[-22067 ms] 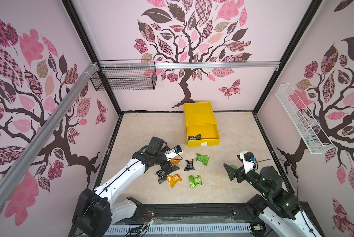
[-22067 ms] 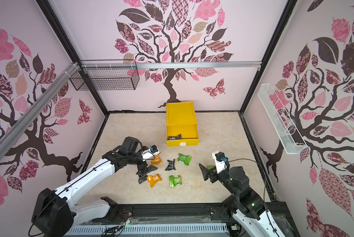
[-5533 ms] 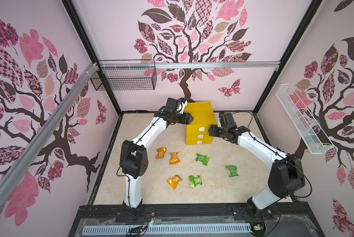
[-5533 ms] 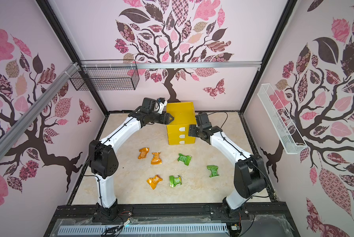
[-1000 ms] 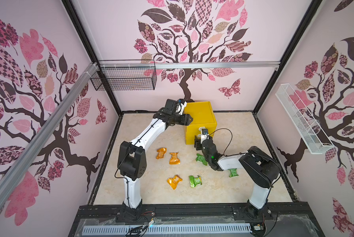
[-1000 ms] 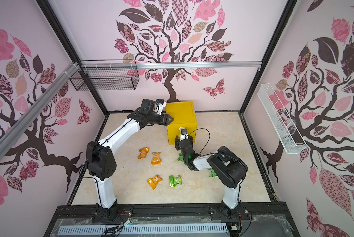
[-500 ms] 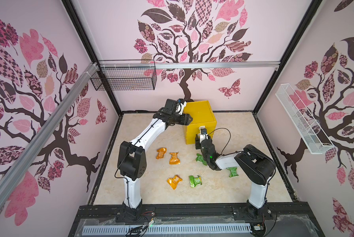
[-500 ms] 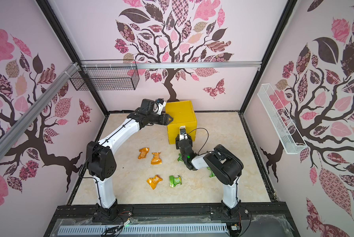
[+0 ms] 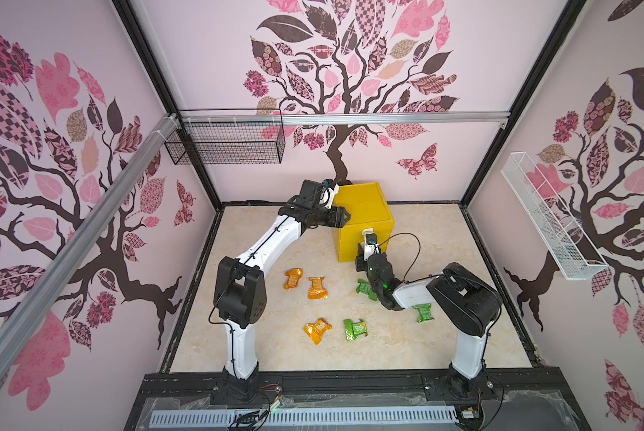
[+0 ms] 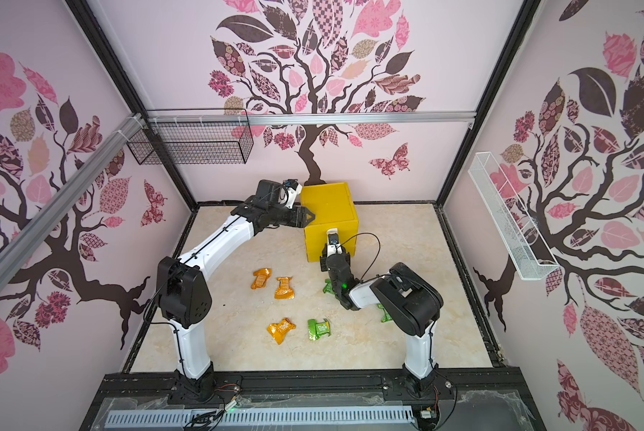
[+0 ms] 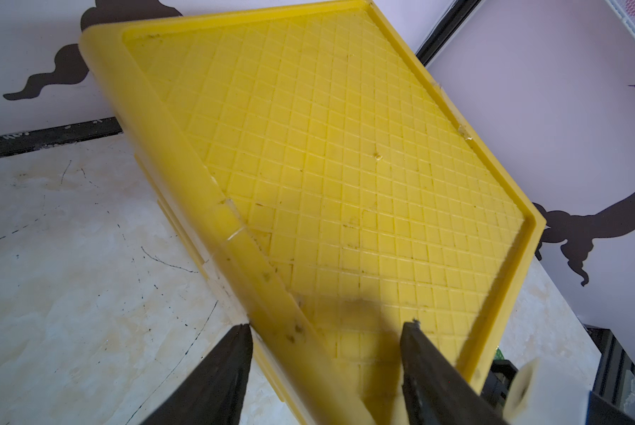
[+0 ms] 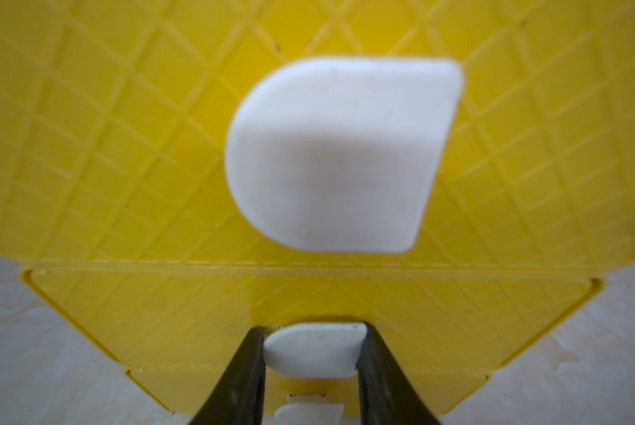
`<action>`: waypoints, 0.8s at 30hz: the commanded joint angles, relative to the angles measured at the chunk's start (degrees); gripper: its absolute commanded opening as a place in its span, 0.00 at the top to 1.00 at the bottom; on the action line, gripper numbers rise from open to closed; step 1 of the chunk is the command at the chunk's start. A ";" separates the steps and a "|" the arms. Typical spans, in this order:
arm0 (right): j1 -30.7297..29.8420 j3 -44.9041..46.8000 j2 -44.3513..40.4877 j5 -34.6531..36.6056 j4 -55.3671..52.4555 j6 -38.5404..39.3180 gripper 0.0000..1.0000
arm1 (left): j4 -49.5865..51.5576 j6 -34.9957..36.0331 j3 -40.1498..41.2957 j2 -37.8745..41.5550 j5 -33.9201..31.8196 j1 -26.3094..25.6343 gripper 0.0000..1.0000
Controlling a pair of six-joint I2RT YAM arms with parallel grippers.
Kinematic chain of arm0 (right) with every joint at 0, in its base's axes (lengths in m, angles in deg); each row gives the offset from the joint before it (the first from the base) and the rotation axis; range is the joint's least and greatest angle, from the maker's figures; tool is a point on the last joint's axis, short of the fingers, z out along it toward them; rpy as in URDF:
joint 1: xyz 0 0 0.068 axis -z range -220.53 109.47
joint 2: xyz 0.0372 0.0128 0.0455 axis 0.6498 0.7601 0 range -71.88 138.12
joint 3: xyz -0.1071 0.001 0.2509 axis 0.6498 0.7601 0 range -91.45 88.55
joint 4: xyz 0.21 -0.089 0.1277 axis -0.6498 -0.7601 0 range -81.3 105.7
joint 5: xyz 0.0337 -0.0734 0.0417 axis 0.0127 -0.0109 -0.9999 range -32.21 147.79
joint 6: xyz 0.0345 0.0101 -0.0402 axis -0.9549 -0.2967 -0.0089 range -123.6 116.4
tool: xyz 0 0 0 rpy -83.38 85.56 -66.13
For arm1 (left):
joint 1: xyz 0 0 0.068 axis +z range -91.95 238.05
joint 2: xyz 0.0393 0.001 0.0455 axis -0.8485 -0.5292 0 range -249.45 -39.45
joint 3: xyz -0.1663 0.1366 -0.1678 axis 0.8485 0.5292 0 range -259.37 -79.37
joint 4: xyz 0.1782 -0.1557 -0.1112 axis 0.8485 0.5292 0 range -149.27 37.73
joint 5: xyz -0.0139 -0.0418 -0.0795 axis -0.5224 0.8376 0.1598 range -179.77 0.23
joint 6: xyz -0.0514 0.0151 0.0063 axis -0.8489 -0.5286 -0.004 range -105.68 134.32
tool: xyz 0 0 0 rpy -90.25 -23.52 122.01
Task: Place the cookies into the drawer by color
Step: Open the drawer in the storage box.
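Observation:
The yellow drawer [image 9: 365, 209] chest stands at the back, all drawers closed. My right gripper [image 12: 313, 333] is at its front, shut on the middle drawer's white tab handle [image 12: 314, 355]; another tab [image 12: 341, 154] shows above it. My left gripper [image 11: 323, 331] is open, straddling the chest's top left edge [image 11: 205, 191]; in a top view it [image 9: 344, 217] rests at that corner. Three orange cookies [image 9: 293, 278] [image 9: 317, 288] [image 9: 316, 329] and three green cookies [image 9: 356, 328] [image 9: 365, 289] [image 9: 424, 311] lie on the floor in front.
A black wire basket [image 9: 231, 145] hangs on the back left wall and a white wire basket [image 9: 548, 220] on the right wall. The right forearm [image 9: 406, 294] lies low over the floor between two green cookies.
My right gripper's fingers have closed in on the middle tab handle. The left arm has moved to the chest's top edge, and the black cookies are gone from the floor.

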 commanded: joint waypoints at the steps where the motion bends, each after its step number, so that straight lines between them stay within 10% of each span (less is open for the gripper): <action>1: 0.15 0.96 -1.97 -0.93 1.94 -0.43 0.70 | 6.43 1.14 1.47 -1.68 -0.28 -0.58 0.32; 24: -7.55 13.61 -14.44 3.48 -1.24 -4.23 0.72 | 6.30 0.71 1.46 -1.47 -0.01 -0.53 0.32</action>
